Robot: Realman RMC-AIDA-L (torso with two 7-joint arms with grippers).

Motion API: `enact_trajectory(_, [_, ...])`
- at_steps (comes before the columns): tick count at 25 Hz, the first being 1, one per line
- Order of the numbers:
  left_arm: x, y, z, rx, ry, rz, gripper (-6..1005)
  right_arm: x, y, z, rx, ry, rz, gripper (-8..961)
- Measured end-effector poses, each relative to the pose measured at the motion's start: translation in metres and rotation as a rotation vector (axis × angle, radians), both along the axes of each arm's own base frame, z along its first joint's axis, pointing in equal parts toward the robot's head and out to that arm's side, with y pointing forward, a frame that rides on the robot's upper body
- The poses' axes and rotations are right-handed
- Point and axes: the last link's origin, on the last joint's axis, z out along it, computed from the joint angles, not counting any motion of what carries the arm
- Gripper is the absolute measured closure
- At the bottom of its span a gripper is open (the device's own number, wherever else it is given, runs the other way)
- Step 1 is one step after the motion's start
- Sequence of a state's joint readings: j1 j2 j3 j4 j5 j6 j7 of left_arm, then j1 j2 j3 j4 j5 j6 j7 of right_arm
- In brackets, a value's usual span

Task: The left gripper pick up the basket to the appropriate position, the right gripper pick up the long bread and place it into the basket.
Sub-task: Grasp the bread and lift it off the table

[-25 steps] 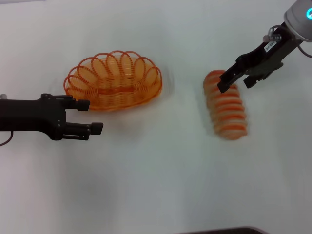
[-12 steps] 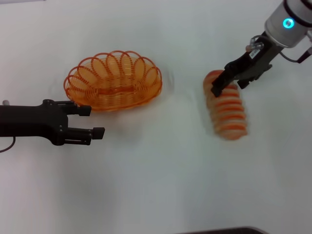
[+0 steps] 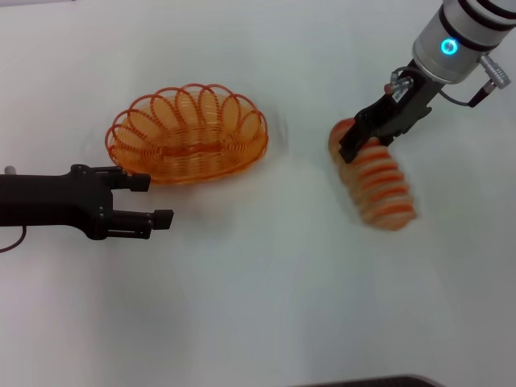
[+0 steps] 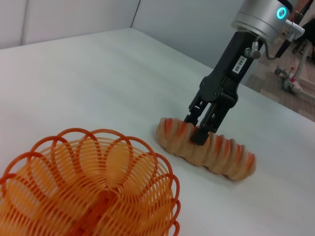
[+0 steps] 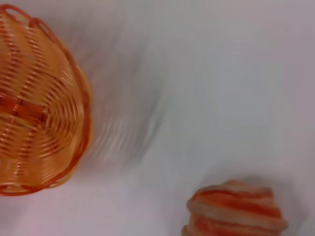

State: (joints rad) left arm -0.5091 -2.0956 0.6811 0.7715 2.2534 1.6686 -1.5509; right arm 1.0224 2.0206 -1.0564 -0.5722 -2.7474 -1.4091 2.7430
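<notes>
Your right gripper (image 3: pixel 364 142) sits at the far end of the bread (image 3: pixel 375 181), jaws apart and straddling the loaf, which lies on the table (image 3: pixel 258 306) well to the right of the basket (image 3: pixel 187 133). Your left gripper (image 3: pixel 153 199) hovers just beside the basket's near left rim, jaws apart, holding nothing.

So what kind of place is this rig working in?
Probably a lab or test room, not a kitchen: a bare white table, only a basket and a ridged bread as props, and wheeled equipment on a wooden floor behind.
</notes>
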Motion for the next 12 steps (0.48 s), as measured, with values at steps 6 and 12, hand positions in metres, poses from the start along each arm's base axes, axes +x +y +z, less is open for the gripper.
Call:
enact_trajectory(6, [0.0000,0.0007,-0.0012,0.000,-0.001,0.003,161,-0.0011,0.0002,-0.0004,-0.006,-0.009,0.013,308])
enact_trajectory(12, [0.0000,0.0010,-0.0035,-0.005,-0.002,0.005,161,-0.0002,0.0000,0.0007,-0.008,-0.010,0.015,416])
